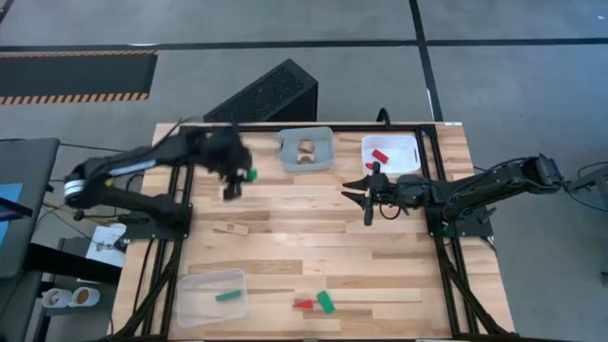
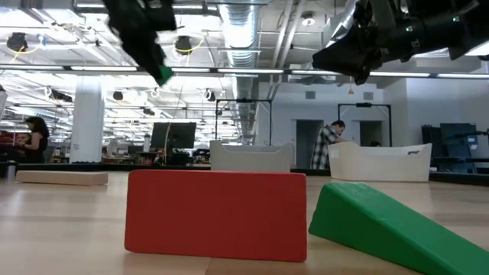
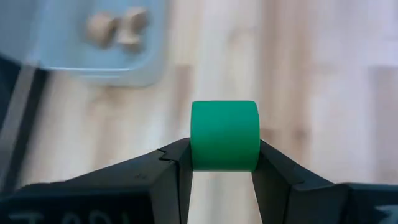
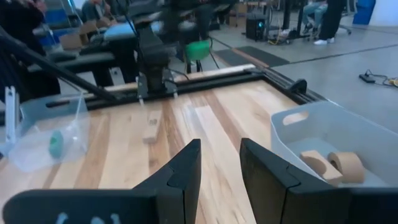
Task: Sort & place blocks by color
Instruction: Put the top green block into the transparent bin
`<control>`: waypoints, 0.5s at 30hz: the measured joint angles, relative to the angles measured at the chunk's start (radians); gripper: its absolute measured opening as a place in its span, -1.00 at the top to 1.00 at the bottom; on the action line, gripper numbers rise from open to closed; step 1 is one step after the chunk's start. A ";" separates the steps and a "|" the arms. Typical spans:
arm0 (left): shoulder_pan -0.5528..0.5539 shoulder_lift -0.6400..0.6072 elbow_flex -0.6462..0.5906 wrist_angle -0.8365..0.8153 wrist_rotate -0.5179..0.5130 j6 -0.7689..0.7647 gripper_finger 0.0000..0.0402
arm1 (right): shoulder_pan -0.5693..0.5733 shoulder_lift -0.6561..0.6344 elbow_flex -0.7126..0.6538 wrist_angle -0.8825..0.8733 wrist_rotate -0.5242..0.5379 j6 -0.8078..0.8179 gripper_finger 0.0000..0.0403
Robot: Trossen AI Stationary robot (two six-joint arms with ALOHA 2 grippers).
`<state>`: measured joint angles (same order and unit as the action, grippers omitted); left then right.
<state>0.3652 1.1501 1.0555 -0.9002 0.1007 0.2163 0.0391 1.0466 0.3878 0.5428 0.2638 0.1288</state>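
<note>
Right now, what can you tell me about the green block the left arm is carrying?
The green block is a small, smooth, solid-green piece with rounded sides, like painted wood. The left hand pinches it between its two dark fingers, lifted clear above the wooden table, near the bin of plain wood pieces. Nothing else touches it.

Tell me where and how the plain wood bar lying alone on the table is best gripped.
The wood bar lies flat on bare tabletop, nothing touching it. A gripper would probably do best coming straight down over its middle, fingers closing across the two long sides, the narrow span. The open right gripper is free; the left gripper holds a green block.
</note>
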 joint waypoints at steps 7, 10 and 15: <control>-0.417 -0.197 -0.199 0.041 -0.123 -0.441 0.52 | 0.000 0.000 0.000 0.067 0.000 0.008 0.34; -0.579 -0.203 -0.248 0.046 -0.170 -0.595 0.52 | 0.000 0.000 0.000 0.076 0.000 0.022 0.34; -0.808 -0.149 -0.262 0.081 -0.238 -0.787 0.52 | 0.000 0.000 0.000 0.072 0.000 0.039 0.34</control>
<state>-0.4433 1.0013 0.7933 -0.8195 -0.1373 -0.5712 0.0391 1.0466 0.3878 0.6151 0.2634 0.1681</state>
